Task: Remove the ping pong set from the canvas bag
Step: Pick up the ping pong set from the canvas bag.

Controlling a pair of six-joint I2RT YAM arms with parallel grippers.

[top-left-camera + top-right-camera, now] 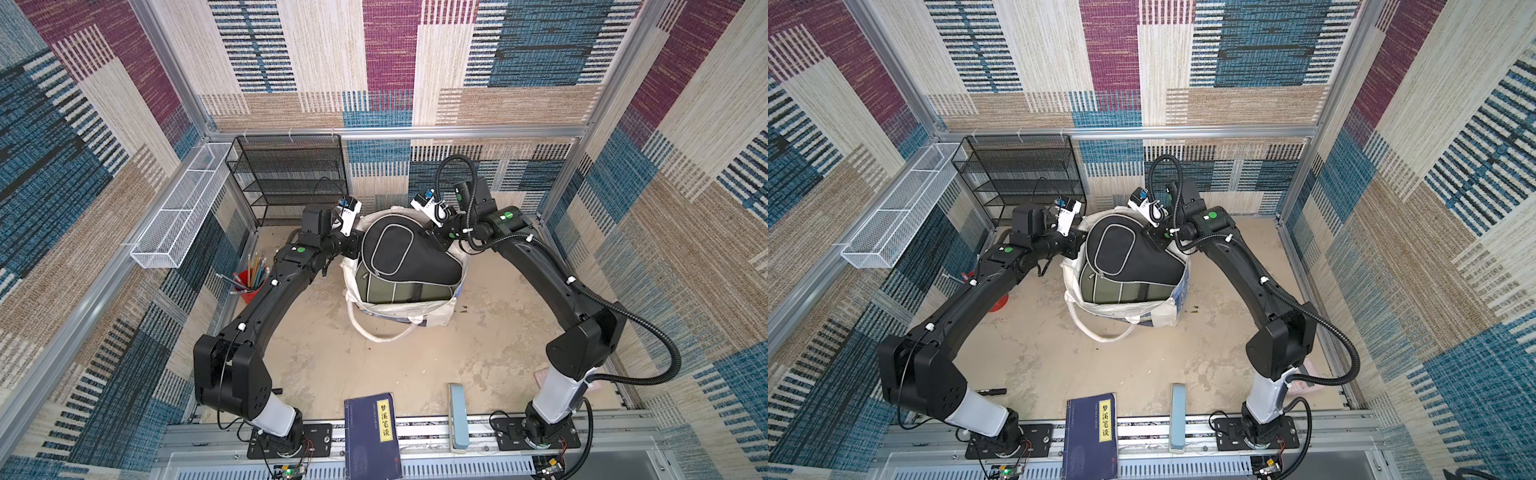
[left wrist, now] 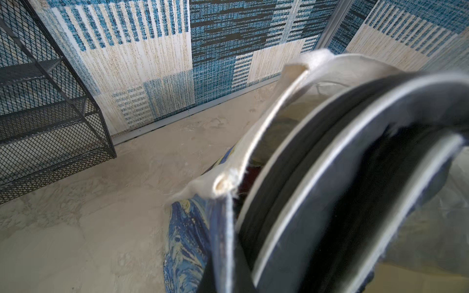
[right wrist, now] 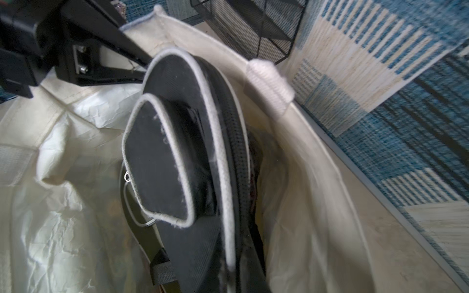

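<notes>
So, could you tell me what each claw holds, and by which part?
Right claw: shut on the black case, at its edge, in the canvas bag. Left claw: shut at the bag's rim; what it grips cannot be told.

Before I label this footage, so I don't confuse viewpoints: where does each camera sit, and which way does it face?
Top views: high above the robot, looking down on the table; left arm and right arm show whole; near twins.
Left wrist: beside the canvas bag, facing its rim, the black case and the back wall; its own fingertips show.
Right wrist: at the bag's mouth, looking along the case; left gripper and its own finger show.
Shared: all four show bag, case, mesh rack.
</notes>
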